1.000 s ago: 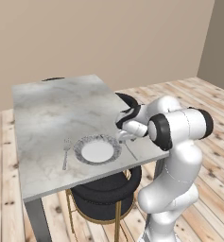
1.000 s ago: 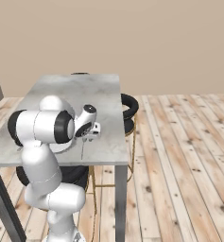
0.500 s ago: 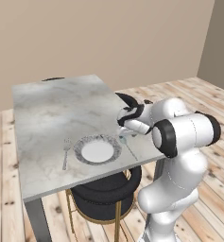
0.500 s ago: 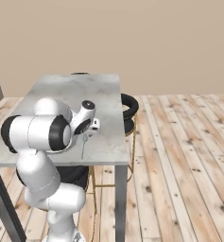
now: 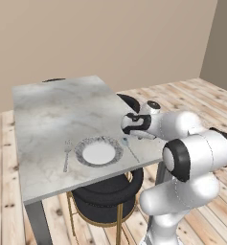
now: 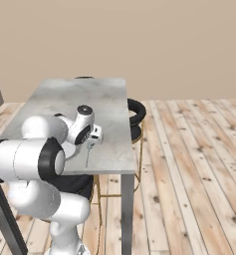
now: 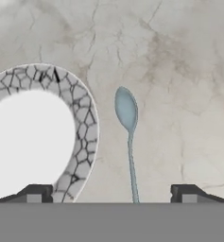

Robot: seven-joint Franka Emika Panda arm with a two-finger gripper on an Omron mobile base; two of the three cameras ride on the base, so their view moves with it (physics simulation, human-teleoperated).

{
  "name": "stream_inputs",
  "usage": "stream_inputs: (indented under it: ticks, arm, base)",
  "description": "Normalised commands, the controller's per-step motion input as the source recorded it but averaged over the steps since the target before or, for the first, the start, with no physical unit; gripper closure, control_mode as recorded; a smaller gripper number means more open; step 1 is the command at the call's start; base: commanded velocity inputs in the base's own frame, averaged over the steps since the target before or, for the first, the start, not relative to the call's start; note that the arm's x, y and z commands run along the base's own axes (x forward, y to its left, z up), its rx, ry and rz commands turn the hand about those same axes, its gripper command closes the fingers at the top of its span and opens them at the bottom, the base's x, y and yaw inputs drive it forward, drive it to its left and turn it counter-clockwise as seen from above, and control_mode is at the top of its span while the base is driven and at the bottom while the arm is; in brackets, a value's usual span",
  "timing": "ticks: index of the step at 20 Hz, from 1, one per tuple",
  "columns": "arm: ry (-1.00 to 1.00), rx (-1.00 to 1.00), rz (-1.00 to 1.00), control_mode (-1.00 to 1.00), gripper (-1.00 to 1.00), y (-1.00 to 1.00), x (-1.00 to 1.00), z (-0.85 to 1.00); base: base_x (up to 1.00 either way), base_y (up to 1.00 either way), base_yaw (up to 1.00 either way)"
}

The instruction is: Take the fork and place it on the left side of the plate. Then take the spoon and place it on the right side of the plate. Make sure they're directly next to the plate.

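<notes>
Marble, grey-veined, topped the table (image 5: 52, 110), which stood on pale wood flooring (image 6: 189, 159) before a beige wall (image 5: 100, 33), with a black stool (image 5: 107, 191) tucked under its near edge. The plate (image 5: 98, 151) lay near that edge, the fork (image 5: 66, 154) just left of it and the spoon (image 7: 127, 127) just right, neither touching the rim. Above the spoon hung the gripper (image 7: 111, 196), fingers (image 7: 35, 193) apart and empty, with bare tabletop beyond the plate.
</notes>
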Motion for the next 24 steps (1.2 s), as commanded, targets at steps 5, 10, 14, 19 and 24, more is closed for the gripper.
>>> stream_inputs:
  ticks: [5,10,14,19,24]
  arm:
    - [0.00,-0.01,-0.25,-1.00,-1.00,0.01,-0.53,0.19]
    - [0.00,0.00,-0.16,-1.00,-1.00,0.07,-0.57,0.19]
    - [0.00,0.00,-0.02,-1.00,-1.00,0.02,-0.60,0.20]
    - [0.00,0.00,0.00,-1.00,-1.00,0.01,-0.62,0.27]
    - [0.00,0.00,0.00,-1.00,-1.00,0.00,-0.63,0.21]
  base:
    - [0.00,0.00,0.00]
    - [0.00,0.00,0.00]
    - [0.00,0.00,0.00]
    - [0.00,0.00,0.00]
    - [0.00,0.00,0.00]
